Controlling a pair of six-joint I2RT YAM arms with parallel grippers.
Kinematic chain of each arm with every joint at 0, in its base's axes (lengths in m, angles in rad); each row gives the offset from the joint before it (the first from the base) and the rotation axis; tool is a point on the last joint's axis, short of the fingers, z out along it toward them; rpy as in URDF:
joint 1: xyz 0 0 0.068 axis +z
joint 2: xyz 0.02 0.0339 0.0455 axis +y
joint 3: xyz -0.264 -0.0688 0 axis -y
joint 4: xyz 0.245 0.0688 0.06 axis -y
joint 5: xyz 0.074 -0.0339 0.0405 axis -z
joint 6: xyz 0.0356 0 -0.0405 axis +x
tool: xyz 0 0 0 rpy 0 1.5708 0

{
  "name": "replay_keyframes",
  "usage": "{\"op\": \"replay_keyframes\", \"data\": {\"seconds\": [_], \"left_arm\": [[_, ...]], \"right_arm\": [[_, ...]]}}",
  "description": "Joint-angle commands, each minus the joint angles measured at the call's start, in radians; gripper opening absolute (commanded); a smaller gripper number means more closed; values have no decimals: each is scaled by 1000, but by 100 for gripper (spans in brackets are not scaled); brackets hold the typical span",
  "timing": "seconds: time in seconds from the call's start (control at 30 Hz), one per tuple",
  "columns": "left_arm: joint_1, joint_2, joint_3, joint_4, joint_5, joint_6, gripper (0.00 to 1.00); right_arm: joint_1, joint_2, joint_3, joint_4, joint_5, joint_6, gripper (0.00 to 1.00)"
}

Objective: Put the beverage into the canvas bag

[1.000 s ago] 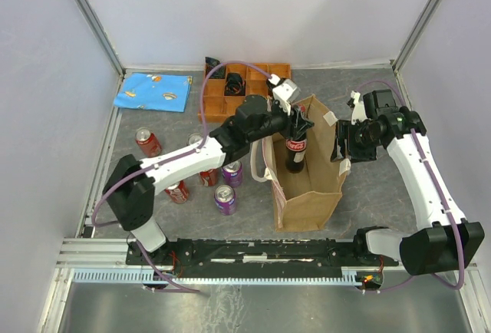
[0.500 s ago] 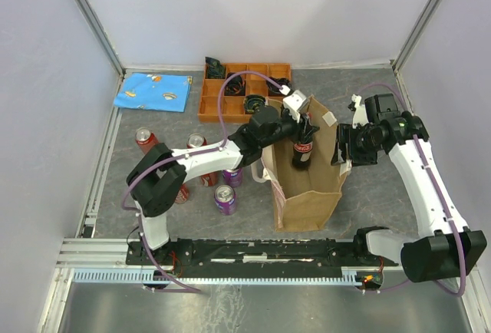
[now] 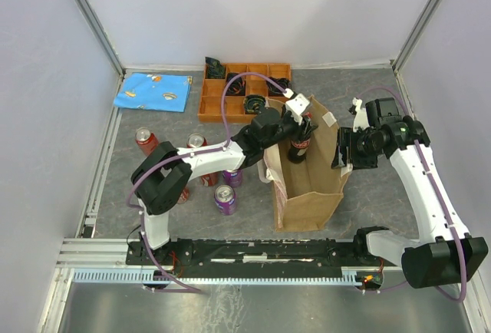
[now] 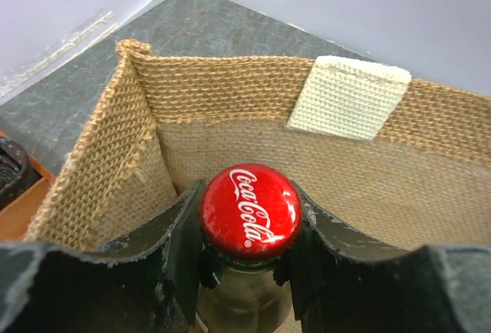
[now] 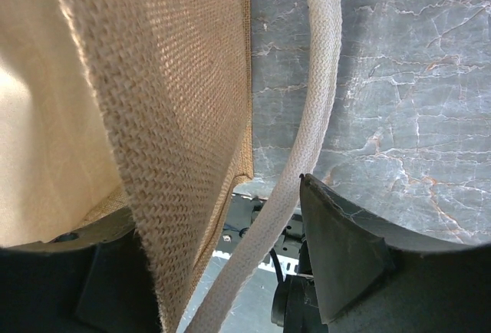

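Looks like mid-insertion: lowering the beverage [image 3: 298, 147] into the canvas bag [image 3: 307, 195]. Sits inside the bag's mouth toward its 12 o'clock end, with the body below the rim and the red cap [image 4: 250, 210] near rim height. Cannot tell whether the base touches the bag's floor. Gripped at the neck, just under the cap, by the left hand [image 4: 249, 260], closed narrow on the glass from both sides. Calls next, probably, for lowering until the base meets the floor, then spreading the fingers and lifting straight up past the rim, clear of the weave and the sewn handle patch [image 4: 347, 97] on the far wall. Risks tipping the bottle if released too high. Flanked at the bag's 3 o'clock by the right hand [image 3: 345, 149], straddling the side wall and a whitish handle [image 5: 314, 103], fingers apart with weave and strap between them; cannot tell whether pinching or only bracing. Inside the bag, nothing visible besides the bottle. At the bag's 11 o'clock, an orange compartment tray [image 3: 205, 91] holding dark small items in a few cells, too small to name. At 9 o'clock, loose on the tabletop [image 3: 368, 95], several cans, among them a purple can [image 3: 224, 199] and a red can [image 3: 148, 141]. At 10 o'clock, farther off, a blue cloth [image 3: 153, 91] lying flat.
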Motion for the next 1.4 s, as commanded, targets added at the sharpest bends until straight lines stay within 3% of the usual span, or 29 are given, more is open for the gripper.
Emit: {"op": "replay_keyframes", "data": {"seconds": [0.0,0.63,1.03,1.1,1.37], "left_arm": [[-5,-15,68,256,-64,78,3],[-4,40,86,258,-117,33,4],[-5,-6,27,167,-76,41,85],[-4,-19,19,150,-74,43,92],[-5,-104,-2,86,-79,27,99]], "right_arm": [[4,-29,-5,-10,-20,4,68],[4,-37,-26,-11,-30,0,68],[4,-17,-15,-7,-31,-5,68],[4,-14,-15,-6,-31,-4,68],[4,-13,-17,-2,-31,-3,68]]}}
